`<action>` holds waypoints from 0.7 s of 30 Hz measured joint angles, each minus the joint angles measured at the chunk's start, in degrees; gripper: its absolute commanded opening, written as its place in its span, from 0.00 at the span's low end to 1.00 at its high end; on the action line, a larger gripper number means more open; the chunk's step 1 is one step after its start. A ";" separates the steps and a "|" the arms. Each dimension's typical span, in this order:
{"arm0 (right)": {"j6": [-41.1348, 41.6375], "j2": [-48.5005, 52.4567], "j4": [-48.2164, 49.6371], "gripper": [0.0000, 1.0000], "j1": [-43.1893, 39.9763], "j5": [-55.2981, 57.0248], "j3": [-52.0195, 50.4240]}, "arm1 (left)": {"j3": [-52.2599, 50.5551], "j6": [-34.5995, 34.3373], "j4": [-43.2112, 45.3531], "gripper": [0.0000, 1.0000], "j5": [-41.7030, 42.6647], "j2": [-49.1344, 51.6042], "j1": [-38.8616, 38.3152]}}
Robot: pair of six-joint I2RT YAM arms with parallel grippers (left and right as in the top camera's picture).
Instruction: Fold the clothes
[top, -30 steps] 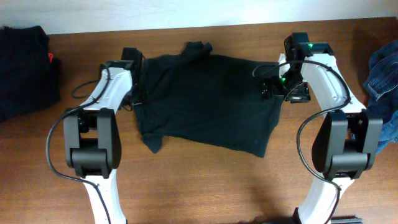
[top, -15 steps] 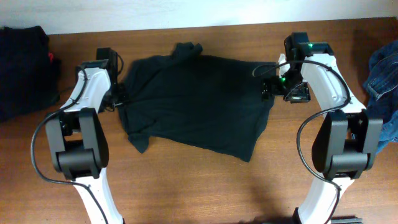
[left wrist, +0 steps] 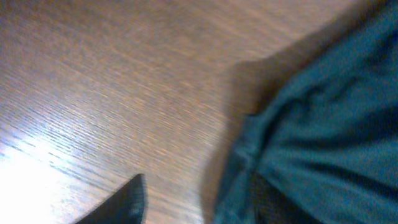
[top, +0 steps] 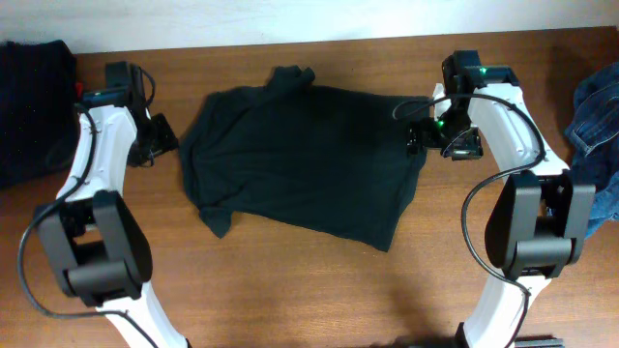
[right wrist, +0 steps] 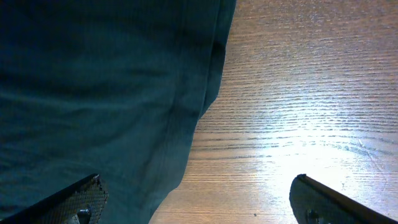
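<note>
Black T-shirt [top: 305, 159] is laid rumpled mid-tabletop near the far edge, right gripper [top: 421, 140] spread wide over its edge, left gripper [top: 160, 135] off-cloth, half open, so one-sided dragging and bunching is risked.

no legible text, label or number — not on the clothes [top: 300, 155], nor elsewhere.

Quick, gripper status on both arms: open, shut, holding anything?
Left gripper: clear of the T-shirt, holding nothing; half open.
Right gripper: open, empty, over the T-shirt's edge.
</note>
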 measured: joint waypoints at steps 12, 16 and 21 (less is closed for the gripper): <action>0.02 0.00 0.00 0.99 0.00 0.00 0.00 | -0.02 5.60 -6.08 0.00 5.73 -3.13 -7.87; 0.02 0.00 0.00 0.99 0.00 0.00 0.00 | -0.04 6.38 -6.58 0.00 6.19 -3.13 -10.54; 0.02 0.00 2.32 0.99 0.00 -0.02 -0.02 | -0.04 6.88 -6.67 0.00 6.19 -3.13 -11.06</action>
